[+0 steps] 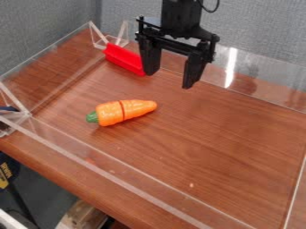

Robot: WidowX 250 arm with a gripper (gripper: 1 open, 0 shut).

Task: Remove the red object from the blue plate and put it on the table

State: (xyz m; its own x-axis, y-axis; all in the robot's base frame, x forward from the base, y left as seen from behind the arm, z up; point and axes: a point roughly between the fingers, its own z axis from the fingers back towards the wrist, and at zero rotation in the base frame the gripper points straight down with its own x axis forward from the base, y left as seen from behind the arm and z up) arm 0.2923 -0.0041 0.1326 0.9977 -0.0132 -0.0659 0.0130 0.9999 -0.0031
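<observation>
The red object [122,57] is a small bright red oblong block lying on the reddish-brown wood table [203,134], near the back left wall. My black gripper [173,77] hangs just to its right, open, with nothing between its fingers. The nearer finger [152,61] stands close beside the block's right end and may cover a bit of it. I cannot tell whether they touch. The blue plate is out of view.
An orange toy carrot [123,112] with a green tip lies left of the table's middle. Low clear acrylic walls [54,63] border the tabletop on all sides. A grey fabric backdrop stands behind.
</observation>
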